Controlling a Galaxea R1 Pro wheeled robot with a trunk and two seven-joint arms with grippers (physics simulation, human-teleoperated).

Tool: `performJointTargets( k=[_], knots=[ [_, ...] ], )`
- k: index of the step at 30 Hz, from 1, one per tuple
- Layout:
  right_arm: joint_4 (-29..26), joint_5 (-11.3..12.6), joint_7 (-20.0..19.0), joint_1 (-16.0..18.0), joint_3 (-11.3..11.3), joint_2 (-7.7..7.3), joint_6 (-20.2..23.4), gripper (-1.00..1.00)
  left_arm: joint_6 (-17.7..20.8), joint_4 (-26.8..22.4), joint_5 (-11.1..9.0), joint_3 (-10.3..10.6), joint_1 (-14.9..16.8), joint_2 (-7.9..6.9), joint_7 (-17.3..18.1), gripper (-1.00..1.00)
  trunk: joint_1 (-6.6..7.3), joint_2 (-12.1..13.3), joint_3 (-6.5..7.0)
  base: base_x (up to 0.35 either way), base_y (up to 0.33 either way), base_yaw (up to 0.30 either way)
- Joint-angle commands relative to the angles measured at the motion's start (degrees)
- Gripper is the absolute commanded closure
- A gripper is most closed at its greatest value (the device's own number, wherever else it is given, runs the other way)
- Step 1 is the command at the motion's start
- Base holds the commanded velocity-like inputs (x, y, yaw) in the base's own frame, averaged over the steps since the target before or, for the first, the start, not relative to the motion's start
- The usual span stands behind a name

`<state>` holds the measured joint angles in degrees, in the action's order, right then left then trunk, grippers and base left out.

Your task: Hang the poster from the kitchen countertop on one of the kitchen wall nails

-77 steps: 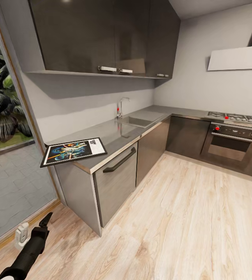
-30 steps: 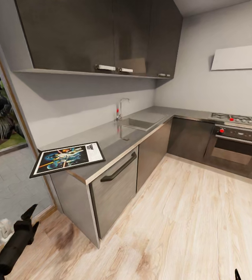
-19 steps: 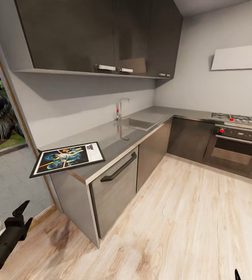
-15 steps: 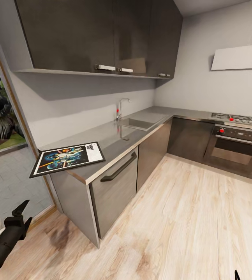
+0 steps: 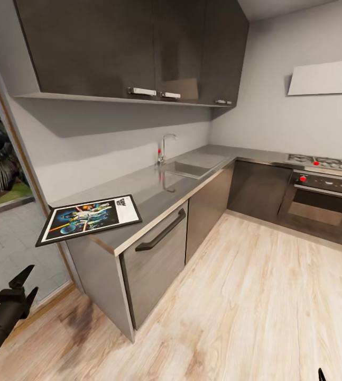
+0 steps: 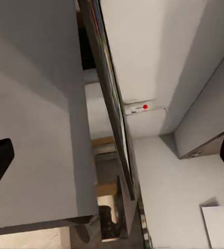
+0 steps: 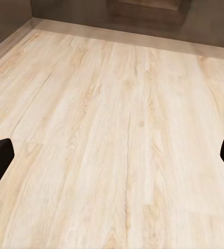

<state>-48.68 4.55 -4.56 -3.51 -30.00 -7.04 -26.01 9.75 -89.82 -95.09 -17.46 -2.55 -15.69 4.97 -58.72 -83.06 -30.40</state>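
Observation:
The poster (image 5: pixel 89 218), black-framed with colourful figures on dark blue, lies flat on the left end of the grey kitchen countertop (image 5: pixel 155 188), and its left part overhangs that end. My left gripper (image 5: pixel 26 286) hangs open low beside the counter's end, below and left of the poster and apart from it. In the left wrist view the left gripper (image 6: pixel 112 158) points roughly level toward the counter's end, and the poster (image 6: pixel 111 104) appears edge-on as a thin dark strip. My right gripper (image 7: pixel 112 158) is open over bare wooden floor, with one tip at the head view's lower right.
A steel sink (image 5: pixel 187 169) with a tap (image 5: pixel 163 148) sits mid-counter. Dark wall cabinets (image 5: pixel 128 47) hang above it. An oven and hob (image 5: pixel 324 185) stand at the right under a hood. A glass door (image 5: pixel 1 174) is at the left. Light wooden floor (image 5: pixel 245 296) spreads ahead.
The whole head view has shifted as the camera moved nearer the counter. My left gripper has drifted toward the view's left edge and risen slightly. The poster lies as before.

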Motion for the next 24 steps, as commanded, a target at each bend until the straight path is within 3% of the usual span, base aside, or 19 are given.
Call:
performJointTargets(
  k=[1,6,14,19,24],
  knots=[
    [-0.01,0.47,-0.48,0.00,-0.06,0.01,-0.09,-1.00,0.31,0.00,-1.18,-0.09,0.00,-0.44,0.61,-1.00,0.00,-0.02,-0.03,0.067,0.000,0.000],
    [-0.01,0.46,-0.51,0.00,-0.06,0.01,-0.11,-1.00,0.27,0.00,-2.32,-0.12,0.00,-0.70,0.94,-1.00,0.00,-0.02,-0.03,0.179,0.000,0.000],
    [-0.01,0.46,-0.54,0.00,-0.06,0.01,-0.12,-1.00,0.27,0.31,-2.55,-0.25,0.00,-0.85,1.08,-1.00,0.00,-0.02,-0.03,0.135,0.047,0.000],
    [-0.01,0.46,-0.48,0.00,-0.05,0.01,-0.11,-1.00,0.28,0.54,-2.56,-2.16,0.00,-0.88,1.07,-1.00,0.00,-0.02,-0.03,0.050,0.023,0.000],
    [-0.01,0.46,-0.46,0.00,-0.02,0.01,-0.11,-1.00,0.33,0.53,-2.56,-2.68,0.00,-0.89,1.09,-1.00,0.00,-0.02,-0.03,0.114,0.006,0.000]
  ],
)
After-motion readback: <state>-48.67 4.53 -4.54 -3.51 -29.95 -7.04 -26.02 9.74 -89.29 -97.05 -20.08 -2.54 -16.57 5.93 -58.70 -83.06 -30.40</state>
